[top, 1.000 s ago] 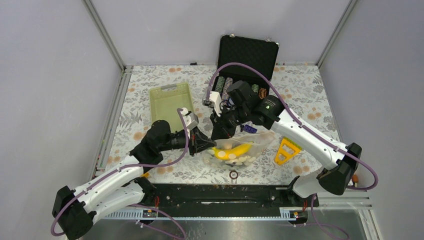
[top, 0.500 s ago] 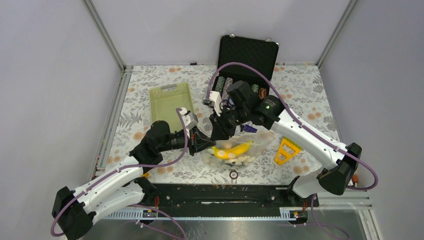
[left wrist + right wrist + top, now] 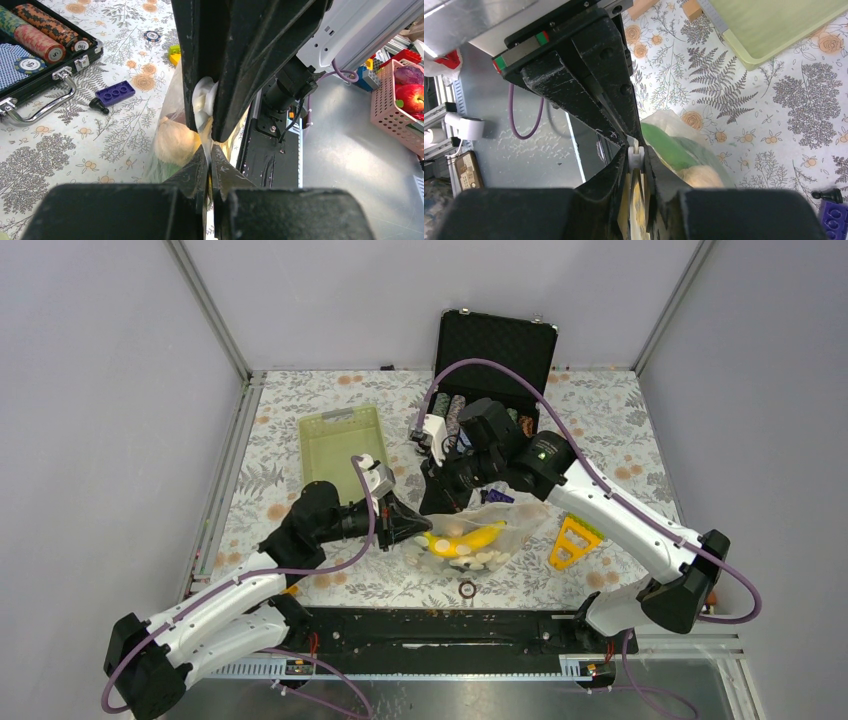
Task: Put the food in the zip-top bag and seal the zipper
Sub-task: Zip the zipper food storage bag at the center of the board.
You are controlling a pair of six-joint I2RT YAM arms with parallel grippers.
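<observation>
Crinkly clear dotted zip-top bag [image 3: 470,548] on desk [image 3: 600,420], near-right of lime-green slotted plastic basket [image 3: 343,440]. Yellow toy banana [image 3: 466,539], pale bulb [image 3: 172,142], green piece [image 3: 669,150] already inside. Left gripper [image 3: 408,530], right gripper [image 3: 438,505] both pinching bag mouth. Likely remaining: sealing zipper; closure unreadable.

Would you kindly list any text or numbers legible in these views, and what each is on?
"100": face of the end chip in the black case, left wrist view.
"50": loose chip in the black case, left wrist view.
Other chip faces: too blurred to read.
Zip-top bag: no print legible.
</observation>
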